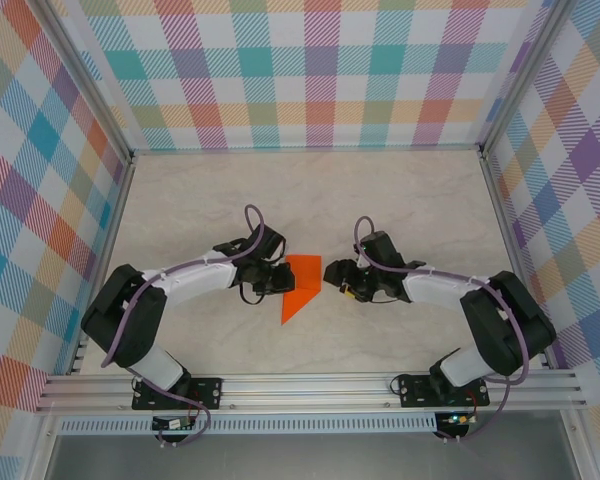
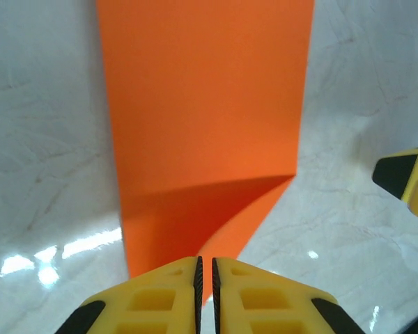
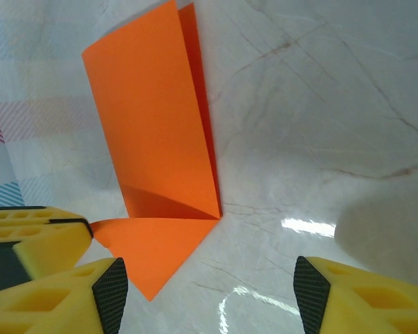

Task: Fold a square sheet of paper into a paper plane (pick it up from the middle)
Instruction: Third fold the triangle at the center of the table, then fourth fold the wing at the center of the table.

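Around the middle of the bench, the folded orange paper plane lies with one flap raised; the left claw pinches its left side, and the right claw stands spread wide just beside its right edge

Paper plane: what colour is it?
The paper plane is bright orange; left wrist view shows it best.
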